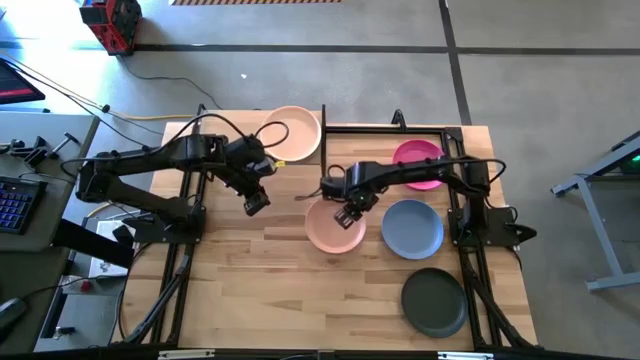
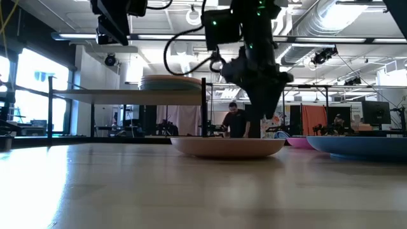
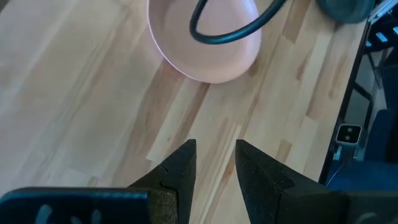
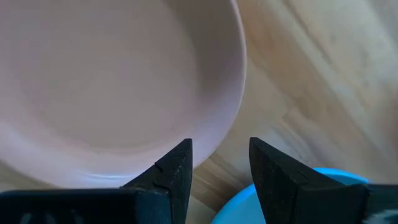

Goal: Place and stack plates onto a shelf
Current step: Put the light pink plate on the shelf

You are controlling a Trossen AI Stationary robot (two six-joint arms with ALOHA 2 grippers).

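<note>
I'm hovering right gripper (image 1: 349, 216), fingers apart, above round salmon-pink matte plate (image 1: 335, 226); left gripper (image 1: 256, 203) waiting, parted. Stack seemingly sitting on light-wood shelf (image 2: 127, 95); four plates remaining.

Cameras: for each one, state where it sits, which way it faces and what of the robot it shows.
High: overhead, straight down; both arms, the right gripper over the pink plate.
Low: tabletop height, level; that plate, shelf behind.
Left wrist: down past open fingers to bare wood.
Right wrist: open fingers at the plate's rim.
All four share this plate.
</note>
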